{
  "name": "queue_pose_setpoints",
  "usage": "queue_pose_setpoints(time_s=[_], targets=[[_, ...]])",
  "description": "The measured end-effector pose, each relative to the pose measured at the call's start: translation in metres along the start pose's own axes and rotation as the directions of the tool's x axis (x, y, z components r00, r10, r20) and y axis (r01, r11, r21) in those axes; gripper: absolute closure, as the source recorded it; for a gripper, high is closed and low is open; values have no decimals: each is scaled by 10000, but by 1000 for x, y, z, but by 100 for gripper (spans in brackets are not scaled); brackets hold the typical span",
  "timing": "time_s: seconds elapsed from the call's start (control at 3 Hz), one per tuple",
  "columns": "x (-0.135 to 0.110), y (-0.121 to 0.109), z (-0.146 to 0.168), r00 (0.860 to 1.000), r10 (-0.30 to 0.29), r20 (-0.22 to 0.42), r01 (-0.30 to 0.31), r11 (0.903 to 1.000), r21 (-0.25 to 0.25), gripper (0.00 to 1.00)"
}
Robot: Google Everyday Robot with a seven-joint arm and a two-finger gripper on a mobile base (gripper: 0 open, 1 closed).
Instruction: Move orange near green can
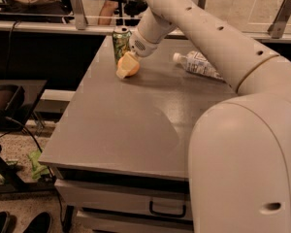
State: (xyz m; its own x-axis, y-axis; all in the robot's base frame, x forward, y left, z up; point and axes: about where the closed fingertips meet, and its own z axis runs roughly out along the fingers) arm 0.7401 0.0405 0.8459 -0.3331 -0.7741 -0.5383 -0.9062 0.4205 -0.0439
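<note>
**Orange.** The orange (133,69) sits at the far left part of the table (121,130), just in front of the green can (121,41) and slightly to its right. Whether it rests on the surface or hangs a shade above it cannot be told. Whether it touches the can cannot be told either; the two read as very close.

**Handling, as judged.** Small, round, light for this arm. The skin is matte, so grip should be fair, but the fruit rolls freely once let go on a flat top. The flesh gives under pressure, so moderate squeeze only. The best hold is across the widest part, jaws on opposite sides, which is roughly where it was taken.

**Gripper.** The gripper (127,68) is down at the orange, opening to let it go. One pale finger (121,71) lies across the fruit's left front face; the other is hidden behind it.

**Can.** Upright, slim, top rim showing. Probably light and easily tipped; the wrist is close beside its right side, so any sideways drift is a risk.

**Surroundings.** The arm (203,28) reaches in from the right. A clear bottle (200,65) lies on its side to the right, well apart from the orange.

**Status, as judged.** Placement looks near complete; release is under way.
</note>
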Motion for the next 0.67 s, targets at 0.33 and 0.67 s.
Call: queue_pose_setpoints(time_s=[0.33, 0.67], targets=[[0, 1, 2, 10000, -4, -18, 4, 10000, -30, 0], [0, 1, 2, 10000, -5, -19, 5, 10000, -31, 0]])
